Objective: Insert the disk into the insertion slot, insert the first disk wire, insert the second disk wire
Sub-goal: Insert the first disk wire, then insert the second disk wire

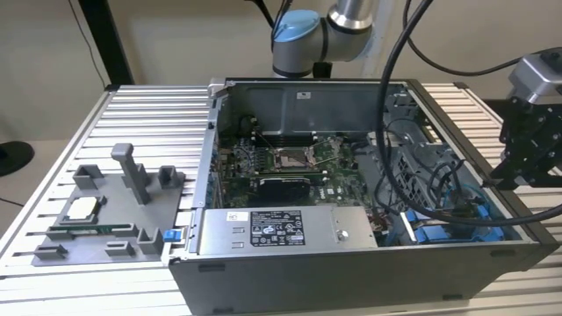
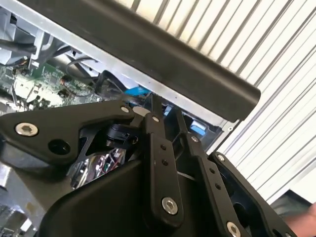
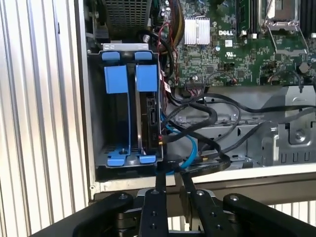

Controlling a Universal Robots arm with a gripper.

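Blue-framed, the disk point(image 3: 149, 116) appears to sit in the slot point(image 3: 117, 81), its connector edge facing loose wires point(image 3: 190, 148) that don't look plugged in. The insertion looks done, so I judge the first wire to be the step in hand; it calls for lining a plug up squarely with that connector. The fingers point(image 3: 160, 183) hang just outside the case point(image 1: 351, 276) wall by the slot, drawn almost together with no visible hold on anything.
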